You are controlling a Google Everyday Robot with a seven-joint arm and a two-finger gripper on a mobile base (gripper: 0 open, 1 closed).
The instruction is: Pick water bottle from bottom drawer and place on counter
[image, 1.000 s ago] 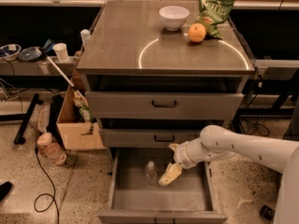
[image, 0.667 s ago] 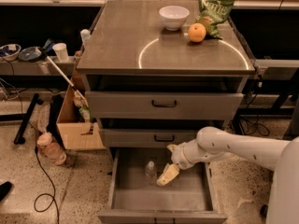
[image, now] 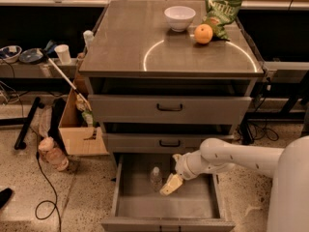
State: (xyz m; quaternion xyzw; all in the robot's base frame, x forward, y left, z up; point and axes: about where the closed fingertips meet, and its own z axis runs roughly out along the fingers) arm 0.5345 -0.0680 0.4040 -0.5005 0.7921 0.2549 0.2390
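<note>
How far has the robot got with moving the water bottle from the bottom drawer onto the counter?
Done: the bottom drawer stands open. In hand: the gripper hangs inside it, just right of the upright water bottle; no lift yet. Left: grasping the bottle, raising it and setting it on the counter, which holds a bowl, an orange and a green bag.

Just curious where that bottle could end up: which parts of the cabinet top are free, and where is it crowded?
The counter is bare along its whole front and left, inside and around the bright arc. It is crowded at the back right: white bowl, orange, green bag. The gripper is down in the bottom drawer, beside the water bottle.
</note>
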